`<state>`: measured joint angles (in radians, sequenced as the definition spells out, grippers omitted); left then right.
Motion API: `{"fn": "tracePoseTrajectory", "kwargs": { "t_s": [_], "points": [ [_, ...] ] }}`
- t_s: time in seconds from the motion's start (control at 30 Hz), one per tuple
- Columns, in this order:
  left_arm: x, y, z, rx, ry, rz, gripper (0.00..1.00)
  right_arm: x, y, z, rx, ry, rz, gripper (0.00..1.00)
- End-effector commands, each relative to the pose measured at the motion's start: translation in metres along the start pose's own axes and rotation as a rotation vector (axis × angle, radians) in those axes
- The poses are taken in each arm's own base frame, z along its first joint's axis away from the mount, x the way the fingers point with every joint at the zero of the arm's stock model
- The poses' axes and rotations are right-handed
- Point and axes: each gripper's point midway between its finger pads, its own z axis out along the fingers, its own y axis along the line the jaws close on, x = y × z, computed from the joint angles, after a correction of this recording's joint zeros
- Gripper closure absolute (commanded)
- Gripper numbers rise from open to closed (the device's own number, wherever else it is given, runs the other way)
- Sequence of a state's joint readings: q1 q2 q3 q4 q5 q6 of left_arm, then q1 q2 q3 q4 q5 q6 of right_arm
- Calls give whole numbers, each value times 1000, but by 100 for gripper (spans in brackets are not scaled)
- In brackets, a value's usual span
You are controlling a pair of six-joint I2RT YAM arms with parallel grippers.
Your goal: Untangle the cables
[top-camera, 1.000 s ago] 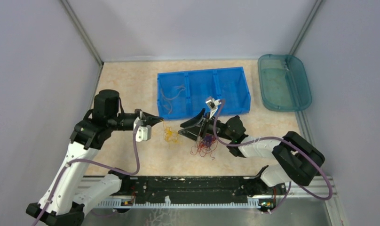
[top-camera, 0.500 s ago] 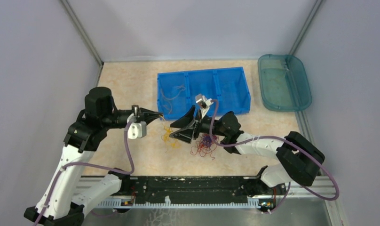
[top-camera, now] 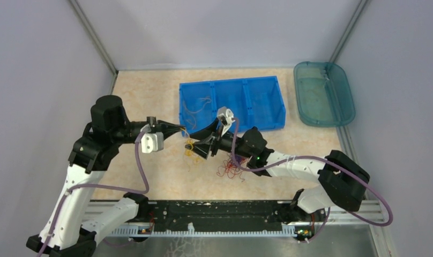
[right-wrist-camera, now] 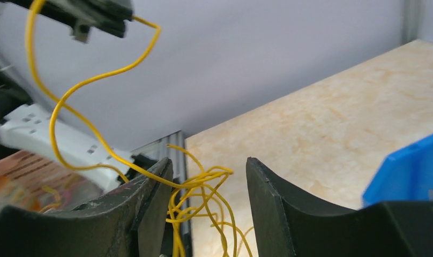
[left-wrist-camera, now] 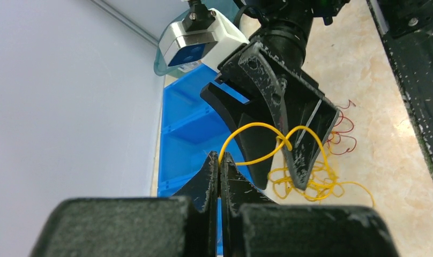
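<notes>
My left gripper [top-camera: 181,128] is shut on one yellow cable [left-wrist-camera: 255,128] and holds it raised as a loop; the jaws meet in the left wrist view [left-wrist-camera: 221,158]. The cable runs down into a yellow bunch [top-camera: 189,151] hanging in the air. My right gripper [top-camera: 196,148] is open, its jaws standing on either side of that bunch [right-wrist-camera: 203,187], with strands between the fingers [right-wrist-camera: 209,166]. It touches a strand on its left finger. A red and dark purple tangle [top-camera: 233,168] lies to the right, under the right wrist.
A blue three-compartment bin [top-camera: 268,110] stands just behind both grippers, with a few thin wires in its left compartment. A teal tray [top-camera: 343,101] sits at the back right. The black rail [top-camera: 219,214] runs along the near edge.
My right gripper has moved slightly left and up, from beside the yellow bunch to around it. My left gripper has risen, pulling a yellow cable up.
</notes>
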<state>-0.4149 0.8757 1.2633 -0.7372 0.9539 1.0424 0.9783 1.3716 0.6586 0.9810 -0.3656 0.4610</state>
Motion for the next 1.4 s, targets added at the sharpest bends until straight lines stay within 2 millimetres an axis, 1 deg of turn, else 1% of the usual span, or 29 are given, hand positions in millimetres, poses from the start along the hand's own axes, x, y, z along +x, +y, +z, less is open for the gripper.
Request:
{"fn": "tracePoseTrajectory", "kwargs": {
  "t_s": [0.0, 0.1, 0.17, 0.23, 0.37, 0.43, 0.53, 0.6, 0.67, 0.9, 1.0, 1.1, 1.27, 1.37],
  "points": [
    [-24, 1, -2, 22, -62, -49, 99, -60, -16, 2, 201, -200, -168, 47],
    [-29, -2, -3, 49, -68, -96, 99, -75, -18, 0, 236, -255, -197, 46],
    [-31, -2, -3, 57, -74, -124, 99, -79, -17, 4, 230, -262, -208, 46],
    [-34, -1, -3, 63, -80, -148, 99, -78, -14, 10, 207, -253, -216, 45],
    [-33, -4, -1, 88, -73, -188, 98, -72, -2, 18, 161, -252, -238, 41],
    [-31, -5, -1, 93, -70, -192, 98, -73, 3, 20, 144, -260, -243, 37],
    [-29, -6, 0, 98, -66, -199, 98, -78, 4, 19, 146, -280, -235, 33],
    [-30, -7, 0, 101, -69, -202, 98, -78, 3, 20, 149, -282, -230, 30],
    [-34, -5, -1, 103, -79, -198, 98, -72, 1, 22, 146, -267, -223, 30],
    [-54, 5, -5, 95, -111, -208, 99, -25, -12, 29, 140, -166, -171, 35],
    [-63, 11, -5, 91, -135, -225, 99, -9, -16, 31, 135, -127, -155, 39],
    [-77, 21, -7, 65, -171, -238, 99, 5, -16, 33, 122, -95, -138, 43],
    [-107, 40, -13, 34, -236, -228, 99, 26, -18, 33, 115, -53, -107, 47],
    [-124, 48, -17, 29, -273, -246, 99, 33, -18, 35, 108, -44, -95, 48]
  ]
}}
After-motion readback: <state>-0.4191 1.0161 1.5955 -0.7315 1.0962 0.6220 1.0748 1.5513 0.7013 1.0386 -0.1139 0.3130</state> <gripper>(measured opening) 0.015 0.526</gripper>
